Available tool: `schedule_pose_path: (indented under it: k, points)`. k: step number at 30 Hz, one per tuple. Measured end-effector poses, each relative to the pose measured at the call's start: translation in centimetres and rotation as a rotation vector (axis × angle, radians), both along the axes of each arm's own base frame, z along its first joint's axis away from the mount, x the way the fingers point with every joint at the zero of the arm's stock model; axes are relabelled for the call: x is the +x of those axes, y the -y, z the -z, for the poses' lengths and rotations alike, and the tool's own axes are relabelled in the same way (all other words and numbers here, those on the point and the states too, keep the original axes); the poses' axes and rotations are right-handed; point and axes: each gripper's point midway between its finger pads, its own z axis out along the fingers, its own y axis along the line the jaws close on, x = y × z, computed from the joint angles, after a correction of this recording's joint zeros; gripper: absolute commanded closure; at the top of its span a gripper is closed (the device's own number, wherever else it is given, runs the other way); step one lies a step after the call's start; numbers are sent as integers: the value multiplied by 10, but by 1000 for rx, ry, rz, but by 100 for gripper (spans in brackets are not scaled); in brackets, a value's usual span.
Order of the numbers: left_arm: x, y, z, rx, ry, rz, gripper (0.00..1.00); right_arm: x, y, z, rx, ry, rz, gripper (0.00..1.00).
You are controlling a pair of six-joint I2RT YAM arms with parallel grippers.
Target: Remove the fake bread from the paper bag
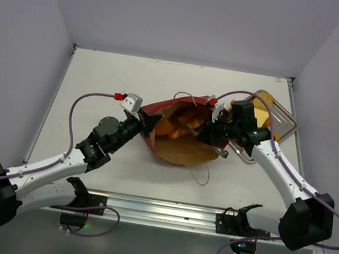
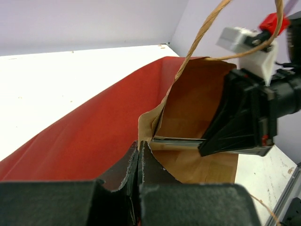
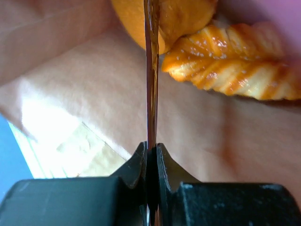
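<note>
The paper bag [image 2: 84,136] is matt red paper outside, softly creased, and dull brown kraft inside; its handle [image 2: 193,52] is twisted tan paper cord. The bread [image 3: 230,70] has a glossy, glazed, plastic-looking golden skin. The tray [image 1: 285,122] at the far right is bare shiny metal. The counter [image 1: 113,74] is smooth matt white. The left end effector [image 2: 139,147] has matt black fingers with rough, ragged edges

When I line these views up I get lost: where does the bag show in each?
Top external: bag lies at picture centre, right gripper in its open mouth.
Left wrist: red outside lower left, kraft inside centre; left gripper is shut on its rim.
Right wrist: kraft inside fills most of the frame, bread at top.
Shared landmark: the right gripper's shut fingers, inside the bag in all three.
</note>
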Motion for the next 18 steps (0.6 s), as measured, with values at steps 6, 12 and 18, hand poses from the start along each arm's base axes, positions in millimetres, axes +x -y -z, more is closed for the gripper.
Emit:
schedule_pose_path:
  k: [6,12,18]
  points:
    - [4,-5,9,16,-12,-36,100,-11,15,-19,-10,63,-4,100]
    - [11,-10,13,23,-20,-84,100,-22,36,-30,-35,92,8,100]
    - [18,-17,14,28,-26,-141,100,-35,50,-39,-62,106,9,100]
